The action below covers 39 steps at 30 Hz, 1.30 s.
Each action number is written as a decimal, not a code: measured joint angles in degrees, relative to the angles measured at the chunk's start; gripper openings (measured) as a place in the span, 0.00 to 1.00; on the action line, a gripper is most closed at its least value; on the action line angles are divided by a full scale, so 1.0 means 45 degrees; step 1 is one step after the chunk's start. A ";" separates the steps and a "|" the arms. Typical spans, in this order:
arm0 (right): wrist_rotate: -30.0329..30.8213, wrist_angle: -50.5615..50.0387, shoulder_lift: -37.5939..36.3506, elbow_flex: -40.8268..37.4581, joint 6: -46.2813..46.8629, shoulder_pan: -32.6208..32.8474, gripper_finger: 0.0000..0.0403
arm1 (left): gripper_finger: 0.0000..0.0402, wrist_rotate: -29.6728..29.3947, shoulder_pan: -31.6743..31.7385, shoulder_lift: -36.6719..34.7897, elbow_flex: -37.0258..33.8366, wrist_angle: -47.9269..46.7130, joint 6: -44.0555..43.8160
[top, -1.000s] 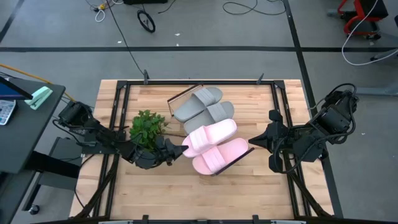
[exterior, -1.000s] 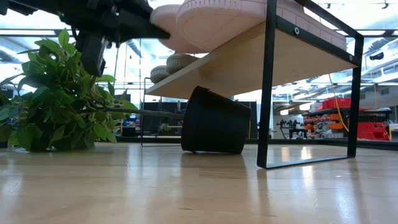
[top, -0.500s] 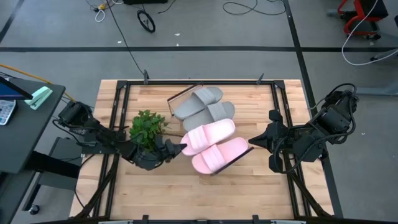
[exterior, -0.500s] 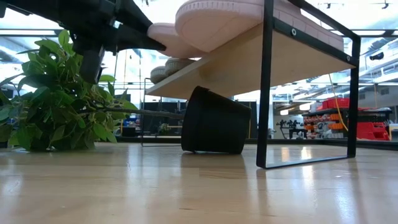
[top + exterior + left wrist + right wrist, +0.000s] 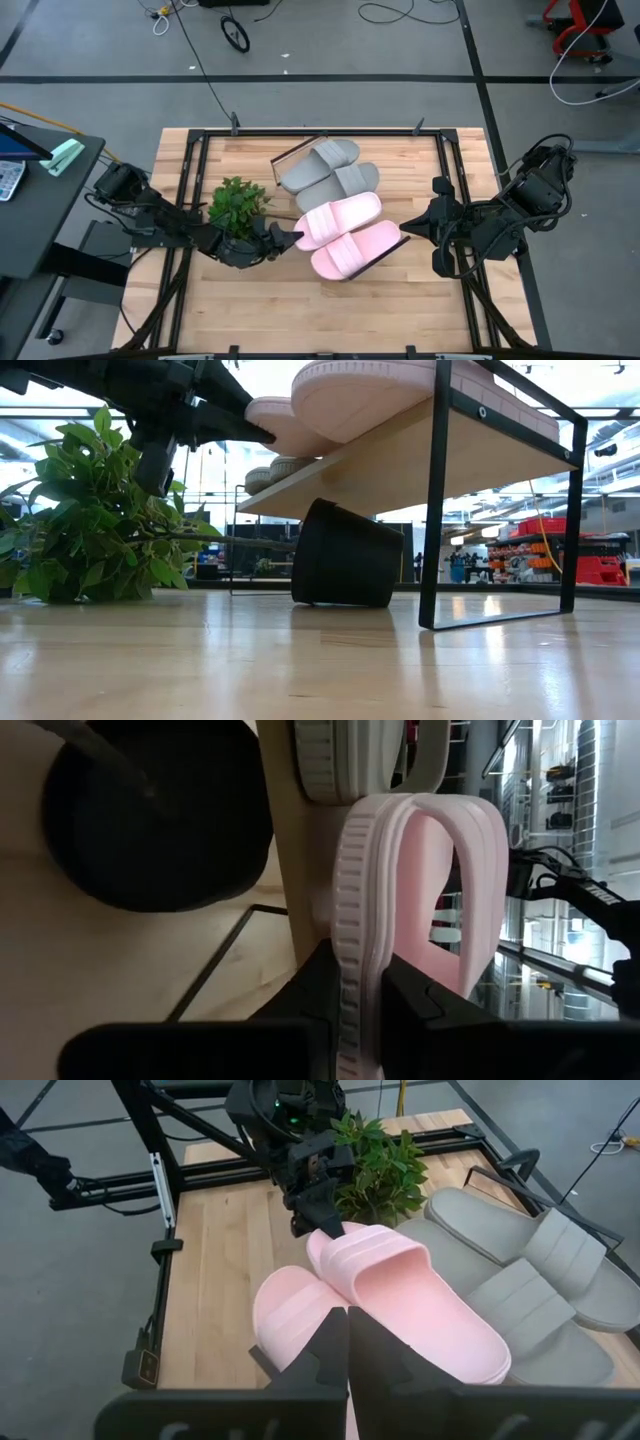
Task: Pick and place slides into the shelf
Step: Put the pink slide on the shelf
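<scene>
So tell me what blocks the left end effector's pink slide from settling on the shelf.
Nothing visible: the left end effector grips the pink slide by its sole edge, and the slide already lies on the shelf between its pink mate and the grey pair.

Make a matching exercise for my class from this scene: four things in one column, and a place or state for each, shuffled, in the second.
Things:
1. left gripper
2. right gripper
3. grey slides
4. black pot

Places or states:
A. lying tipped on its side under the shelf
B. shut, empty, at the shelf's end
C. side by side on the shelf's far half
D. clamped on a pink slide's toe edge

Pairs: 1-D, 2-B, 3-C, 4-A
</scene>
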 joint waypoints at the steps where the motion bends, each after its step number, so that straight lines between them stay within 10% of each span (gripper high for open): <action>1: 0.0000 -0.0002 0.0000 0.0000 0.0002 0.0000 0.01 | 0.11 -0.0071 0.0012 0.0000 0.0000 -0.0002 0.0048; 39: -0.0005 -0.0007 0.0000 0.0000 0.0093 0.0000 0.01 | 0.15 0.1007 0.0892 -0.0099 0.1028 -0.0811 0.2141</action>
